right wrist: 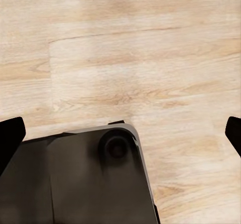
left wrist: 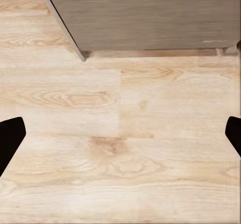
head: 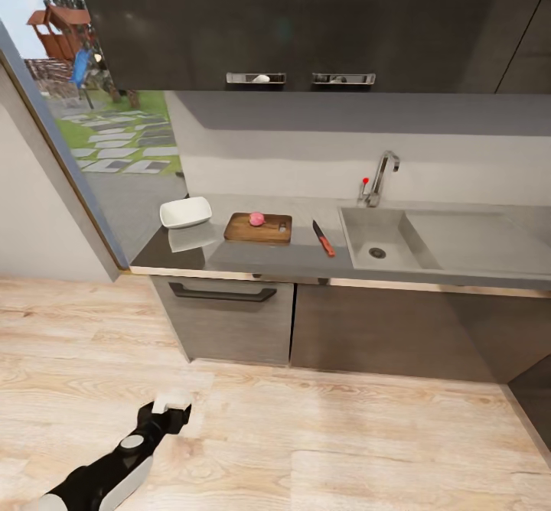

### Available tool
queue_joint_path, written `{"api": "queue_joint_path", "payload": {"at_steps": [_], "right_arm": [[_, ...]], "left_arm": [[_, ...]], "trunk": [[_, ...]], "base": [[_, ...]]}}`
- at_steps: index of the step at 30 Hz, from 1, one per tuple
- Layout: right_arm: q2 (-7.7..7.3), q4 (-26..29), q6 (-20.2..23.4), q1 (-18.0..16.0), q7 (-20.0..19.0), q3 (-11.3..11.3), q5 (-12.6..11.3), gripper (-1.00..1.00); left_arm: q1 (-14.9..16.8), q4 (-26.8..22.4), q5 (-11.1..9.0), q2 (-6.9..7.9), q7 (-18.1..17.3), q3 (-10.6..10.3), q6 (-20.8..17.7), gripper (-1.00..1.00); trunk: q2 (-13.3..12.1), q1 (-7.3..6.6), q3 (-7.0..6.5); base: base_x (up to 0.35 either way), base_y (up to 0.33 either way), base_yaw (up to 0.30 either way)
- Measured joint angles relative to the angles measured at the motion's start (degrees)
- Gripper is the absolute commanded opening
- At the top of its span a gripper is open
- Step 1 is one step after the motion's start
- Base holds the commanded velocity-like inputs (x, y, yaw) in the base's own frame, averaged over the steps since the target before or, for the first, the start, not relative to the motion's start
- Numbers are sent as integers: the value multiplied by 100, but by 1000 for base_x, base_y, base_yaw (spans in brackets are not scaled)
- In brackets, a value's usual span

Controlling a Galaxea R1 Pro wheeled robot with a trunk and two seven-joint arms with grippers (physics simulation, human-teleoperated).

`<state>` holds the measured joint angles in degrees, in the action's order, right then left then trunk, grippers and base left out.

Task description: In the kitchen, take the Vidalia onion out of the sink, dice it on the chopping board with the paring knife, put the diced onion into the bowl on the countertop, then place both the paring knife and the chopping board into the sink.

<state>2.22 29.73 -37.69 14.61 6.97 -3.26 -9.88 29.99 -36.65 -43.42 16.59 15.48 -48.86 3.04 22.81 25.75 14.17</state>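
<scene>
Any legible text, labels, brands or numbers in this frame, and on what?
None. The upper cabinet handles, chopping board, bowl, paring knife, tap and sink carry no readable markings. The wrist views show plain wood floor without text.

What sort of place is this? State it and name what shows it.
A home kitchen, most likely: a rectangular grey steel sink with a curved chrome tap, a glossy grey countertop over dark cabinets, and a dark brown wooden chopping board.
</scene>
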Motion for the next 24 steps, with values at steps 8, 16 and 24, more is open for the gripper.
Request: {"api": "queue_joint_path", "payload": {"at_steps": [8,16,24], "right_arm": [[1,2,0,-3,0,0,0,100],[1,-3,0,-2,0,0,1,100],[0,-2,0,1,0,0,1,100]], "left_arm": [[-679,-7,717,-292,-725,1417,23,100],[-1533,-505,2454,-718,-1726,3564,20,100],[-1805,-552,3184,-898,-1907,4112,15,100]], "trunk": [[0,0,0],[1,0,1],[1,0,1]], "base": [[0,0,0],[0,0,0],[0,0,0]]}}
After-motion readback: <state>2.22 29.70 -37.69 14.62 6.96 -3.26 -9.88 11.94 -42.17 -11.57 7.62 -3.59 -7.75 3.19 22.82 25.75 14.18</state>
